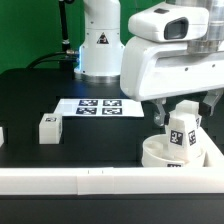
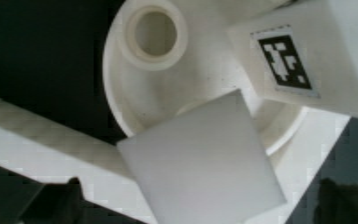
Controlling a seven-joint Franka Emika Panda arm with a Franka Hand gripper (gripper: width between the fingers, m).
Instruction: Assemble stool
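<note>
Black counter [image 1: 30, 90] with stool parts, seen from my remote station. The round white seat [image 1: 160, 155] lies at the exterior view's right, just behind the long white bar edging [image 1: 60, 180]. A white block leg with a square tag [image 1: 180, 136] stands upright on the seat, under the arm's hand [image 1: 185, 118].

The fingers stand on either side of another leg beside it. The wrist view shows them only as dark blurs near the corners, so I cannot tell whether they are clamped on the leg or standing just off it.

The wrist view also shows an empty round socket [image 2: 153, 35] in the seat, beside the tagged block.

A third leg [image 1: 48, 128] lies loose on the counter, well apart, toward the exterior view's left. A white shape at the left edge [image 1: 2, 135] may be another part. The marker board [image 1: 98, 105] lies flat behind them.

My reading is that the job is at an early stage. Two legs are at the seat, though I cannot tell whether they are fully seated, and one is not yet fitted.
</note>
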